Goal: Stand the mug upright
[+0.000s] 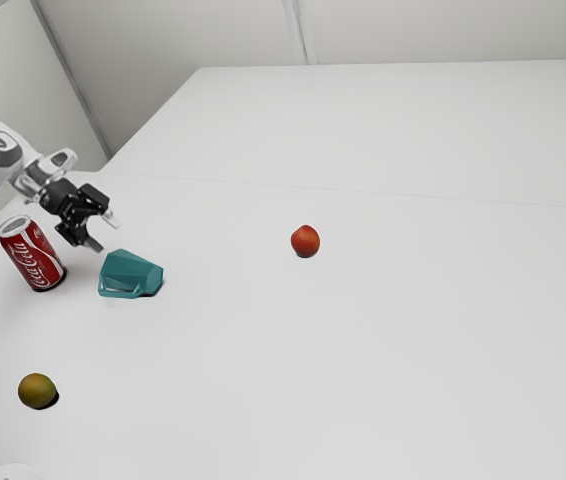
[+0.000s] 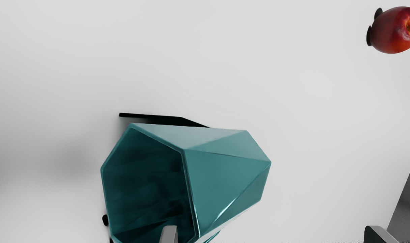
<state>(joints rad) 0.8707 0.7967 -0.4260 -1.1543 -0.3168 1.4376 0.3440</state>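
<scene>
So at the exterior view's left there's a can (image 1: 33,255), green fruit (image 1: 37,390) nearer. Then the gripper (image 1: 102,231), fingers spread wide, near the mug (image 1: 133,273), which is lying on its side. Red fruit (image 1: 305,240) sits further to the exterior view's right.

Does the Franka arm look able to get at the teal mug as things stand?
Probably yes: the gripper hovers open close to the mug, with nothing visible standing between them.
</scene>
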